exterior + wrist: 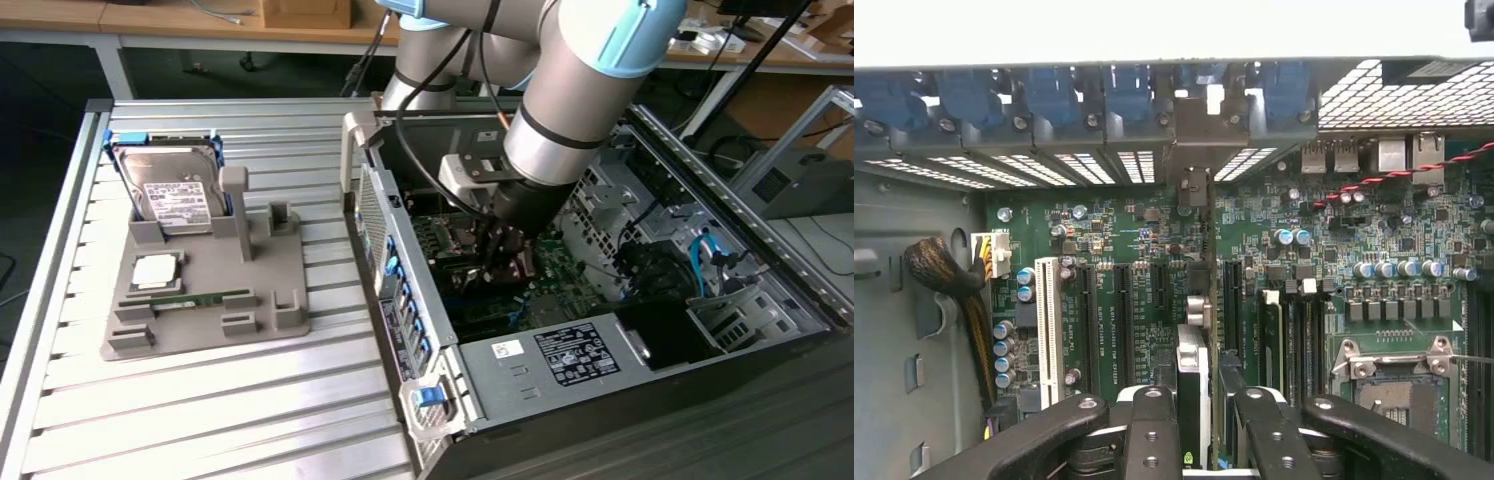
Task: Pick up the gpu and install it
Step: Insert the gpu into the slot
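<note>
The grey-and-blue robot arm is reaching down into the open black computer case (574, 350), its black claw (505, 262) closing narrowly on the thin, dark circuit card with a silvery bracket, the gpu (1197, 330). In the wrist view the claw (1202, 440) is gripping the card edge-on and upright, aligned over a black expansion slot on the green motherboard (1354, 230), bracket facing the case's rear wall; presumably so it can seat straight. A silver hard drive (171, 190) is standing in its grey holder (200, 300) on the slatted table (200, 420).
</note>
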